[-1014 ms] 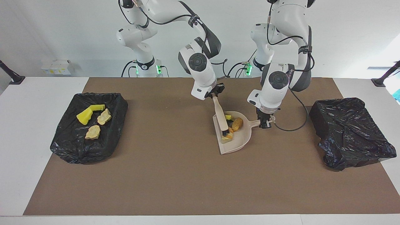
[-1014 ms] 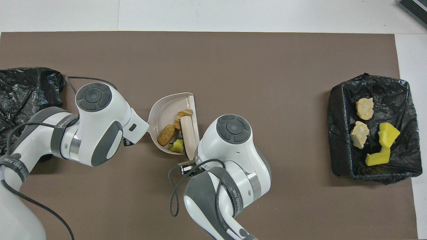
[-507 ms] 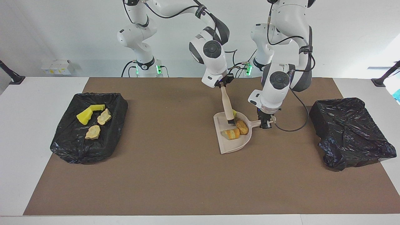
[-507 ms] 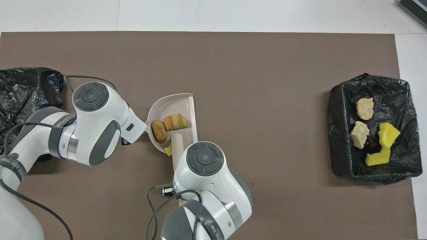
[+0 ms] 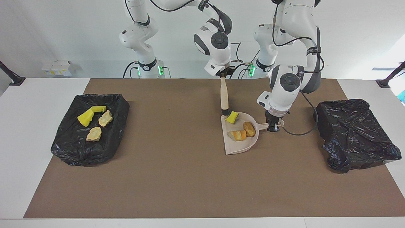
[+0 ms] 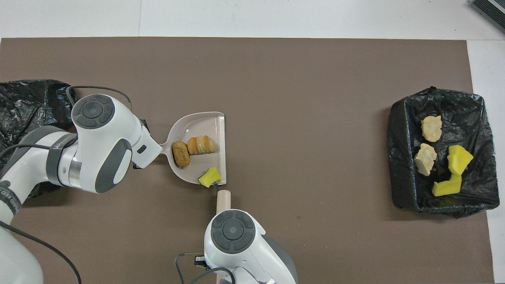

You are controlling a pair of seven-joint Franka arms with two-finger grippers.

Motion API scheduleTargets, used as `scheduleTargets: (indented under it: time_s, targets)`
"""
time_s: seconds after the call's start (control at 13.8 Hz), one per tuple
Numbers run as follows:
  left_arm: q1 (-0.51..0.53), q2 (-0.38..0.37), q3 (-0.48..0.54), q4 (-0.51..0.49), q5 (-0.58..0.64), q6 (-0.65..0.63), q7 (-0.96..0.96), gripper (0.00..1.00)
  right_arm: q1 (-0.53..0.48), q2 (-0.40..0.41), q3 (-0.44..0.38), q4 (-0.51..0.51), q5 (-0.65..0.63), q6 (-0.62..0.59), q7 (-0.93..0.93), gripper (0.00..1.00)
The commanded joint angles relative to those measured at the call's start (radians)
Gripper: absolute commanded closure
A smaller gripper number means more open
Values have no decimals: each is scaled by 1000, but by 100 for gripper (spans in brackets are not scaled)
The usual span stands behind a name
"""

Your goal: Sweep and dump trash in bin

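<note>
My left gripper [image 5: 274, 126] is shut on the handle of the beige dustpan [image 5: 238, 147], which sits low at the brown mat in the middle of the table. In the pan lie a yellow sponge bit [image 5: 233, 117], a striped orange bread piece [image 5: 237, 135] and a brown bread piece [image 5: 249, 129]. My right gripper [image 5: 225, 75] is shut on the beige brush [image 5: 224, 96]. The brush slants, handle toward the robots, bristles down at the sponge bit, at the pan's corner nearest the robots. The overhead view shows the pan [image 6: 197, 125], sponge bit [image 6: 209, 177] and brush [image 6: 223, 197]; both grippers are hidden under their wrists.
A black-bagged bin [image 5: 82, 155] at the right arm's end holds a yellow sponge piece [image 5: 88, 115] and two beige lumps [image 5: 105, 118]. A second black bag [image 5: 354, 133] lies at the left arm's end, close beside the left arm.
My right gripper has drawn the brush toward the robots. The scraps have spread out in the pan. The pan has shifted slightly toward the left arm's end.
</note>
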Motion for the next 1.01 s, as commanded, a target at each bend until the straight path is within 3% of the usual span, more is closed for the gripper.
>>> scheduleTargets:
  time_s: [0.0, 0.72, 0.94]
  targets:
    - [41, -6, -5, -23, 16, 38, 73, 100, -10, -48, -4, -72, 6, 3, 17, 100]
    - [102, 18, -8, 20, 3, 30, 217, 100, -30, -40, -6, -35, 4, -8, 28, 100]
    - [102, 15, -6, 14, 4, 21, 245, 100, -29, -39, -3, -35, 8, 38, 28, 100]
